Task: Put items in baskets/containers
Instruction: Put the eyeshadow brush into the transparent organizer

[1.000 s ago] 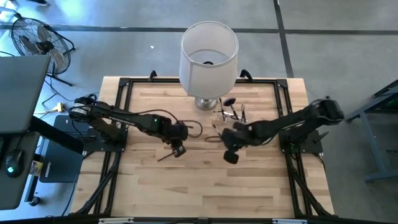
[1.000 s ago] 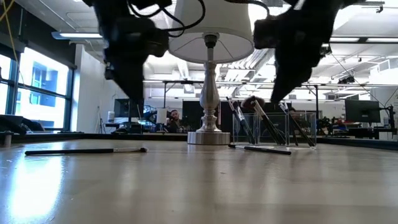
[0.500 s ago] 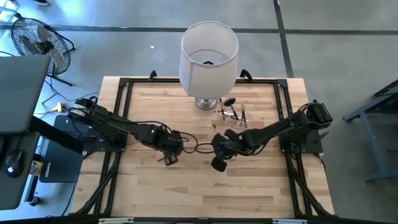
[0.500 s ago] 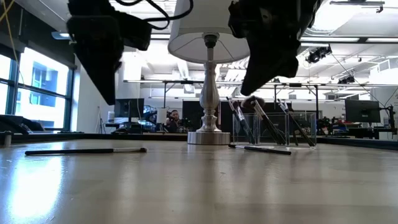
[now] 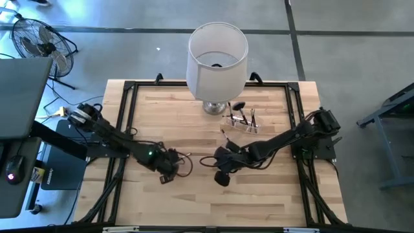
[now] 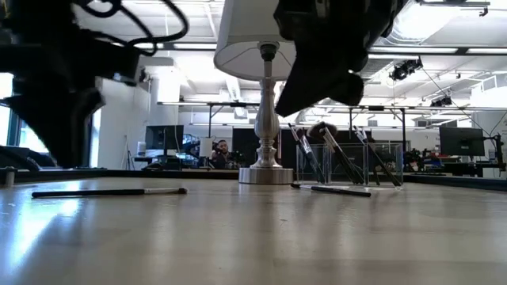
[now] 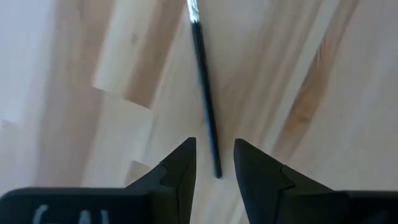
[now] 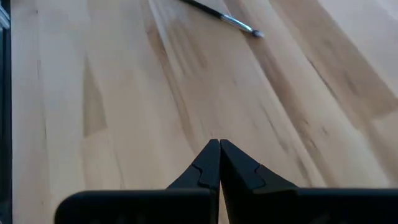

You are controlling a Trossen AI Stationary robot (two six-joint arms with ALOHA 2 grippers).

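Left gripper (image 7: 214, 163) (jaws apart) straddles a brush (image 7: 205, 106).

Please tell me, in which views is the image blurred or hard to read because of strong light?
Left wrist view: the thin dark brush between the open left gripper is smeared by blur. Low view: both arms are black silhouettes against bright windows; the pale wooden table shines with glare. High view: evenly lit and sharp. Right wrist view: right gripper shut, wood grain soft.
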